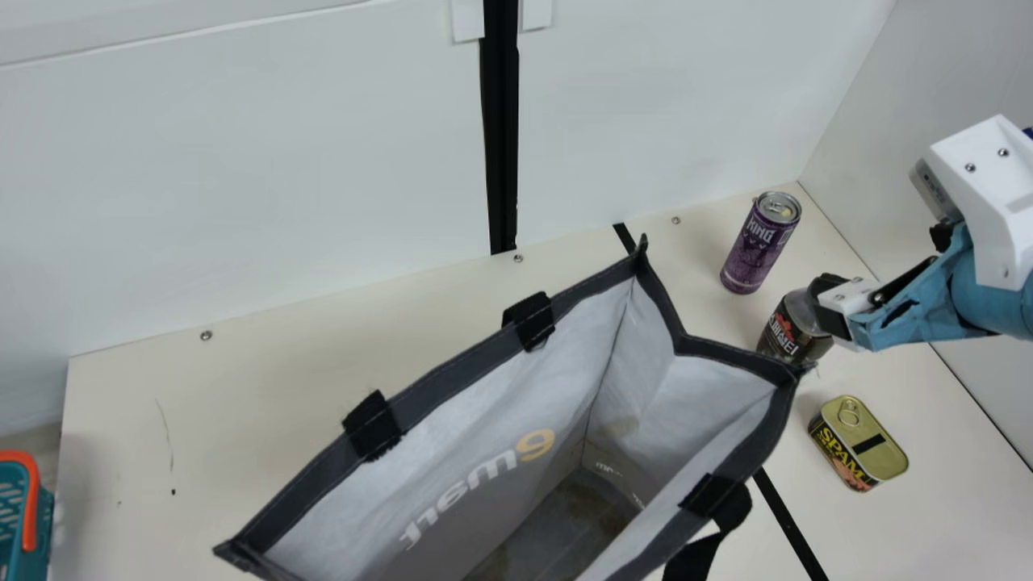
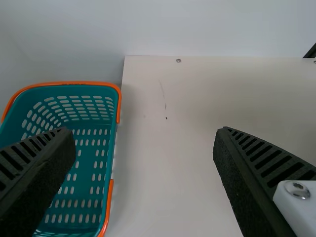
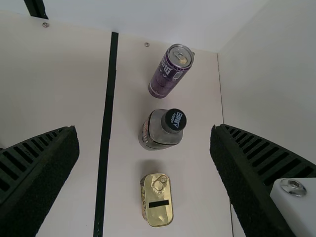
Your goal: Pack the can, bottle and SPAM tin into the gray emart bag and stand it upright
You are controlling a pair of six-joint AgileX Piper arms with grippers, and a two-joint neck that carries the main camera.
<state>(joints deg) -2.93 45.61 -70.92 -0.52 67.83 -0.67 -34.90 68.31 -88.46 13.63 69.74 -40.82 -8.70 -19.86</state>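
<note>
My right gripper (image 1: 831,307) is at the main view's right, its fingers overlapping the bottle (image 1: 795,335) there. In the right wrist view that gripper (image 3: 143,131) is spread wide, nothing held, with the upright bottle (image 3: 160,131) between the purple can (image 3: 170,71) and the SPAM tin (image 3: 158,200). The can (image 1: 759,246) stands behind the bottle; the gold-topped SPAM tin (image 1: 867,444) is nearer the front. The gray emart bag (image 1: 520,387) stands with its mouth gaping upward; the part of its floor that shows is bare. My left gripper (image 2: 144,133) is open and holds nothing.
A teal basket with an orange rim (image 1: 31,500) sits at the table's left side, also beneath one finger in the left wrist view (image 2: 117,103). White walls rise behind the table and at its right. One black strap (image 1: 702,557) hangs from the bag's near side.
</note>
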